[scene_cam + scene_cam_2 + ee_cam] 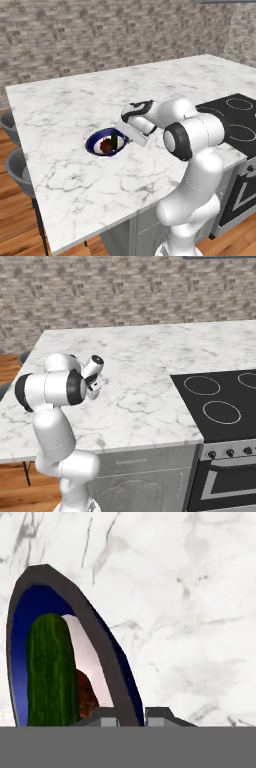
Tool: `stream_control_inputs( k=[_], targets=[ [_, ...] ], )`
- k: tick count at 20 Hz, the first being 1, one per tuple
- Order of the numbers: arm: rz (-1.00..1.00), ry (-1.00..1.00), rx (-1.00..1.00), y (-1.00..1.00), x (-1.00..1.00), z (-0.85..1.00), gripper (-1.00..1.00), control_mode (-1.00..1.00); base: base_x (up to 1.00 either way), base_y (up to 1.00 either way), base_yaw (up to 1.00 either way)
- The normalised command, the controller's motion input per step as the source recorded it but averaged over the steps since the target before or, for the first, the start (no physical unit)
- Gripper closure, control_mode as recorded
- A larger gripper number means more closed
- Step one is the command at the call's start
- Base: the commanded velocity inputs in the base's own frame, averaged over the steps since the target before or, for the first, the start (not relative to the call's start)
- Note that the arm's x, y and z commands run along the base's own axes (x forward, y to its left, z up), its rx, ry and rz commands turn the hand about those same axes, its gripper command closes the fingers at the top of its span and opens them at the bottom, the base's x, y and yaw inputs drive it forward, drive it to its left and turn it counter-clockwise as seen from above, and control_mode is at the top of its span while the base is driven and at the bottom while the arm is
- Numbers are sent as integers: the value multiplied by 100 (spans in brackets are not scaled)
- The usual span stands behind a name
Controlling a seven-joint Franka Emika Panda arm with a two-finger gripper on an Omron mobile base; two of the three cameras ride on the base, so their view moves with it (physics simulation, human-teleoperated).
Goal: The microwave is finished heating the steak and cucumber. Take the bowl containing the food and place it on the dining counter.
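Note:
The dark blue bowl (98, 140) is low over the white marble dining counter (65, 105), left of the arm; whether it touches the slab I cannot tell. Inside it lie the reddish-brown steak (106, 145) and the dark green cucumber (115, 138). My gripper (127, 139) is shut on the bowl's right rim. In the hand view the bowl's rim (95, 632) runs down between the two fingertips (158, 714), with the cucumber (50, 672) and a bit of steak (86, 697) to its left. The microwave is out of view.
A black glass stovetop (237, 120) with ring marks lies at the counter's right end, above an oven front (225, 481). Two grey stools (14, 170) stand off the counter's left edge. A brick wall (100, 35) runs behind the counter.

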Motion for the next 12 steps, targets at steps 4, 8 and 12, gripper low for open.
stream_control_inputs(
  k=[4, 8, 12],
  targets=[
    [0, -1, -4, 0, 0, -31, 100, -100, 0, 0, 0],
    [0, 0, -2, 0, 0, -17, 100, -100, 0, 0, 0],
    [0, 0, 0, 0, -23, 35, -100, -100, 0, 0, 0]
  ],
)
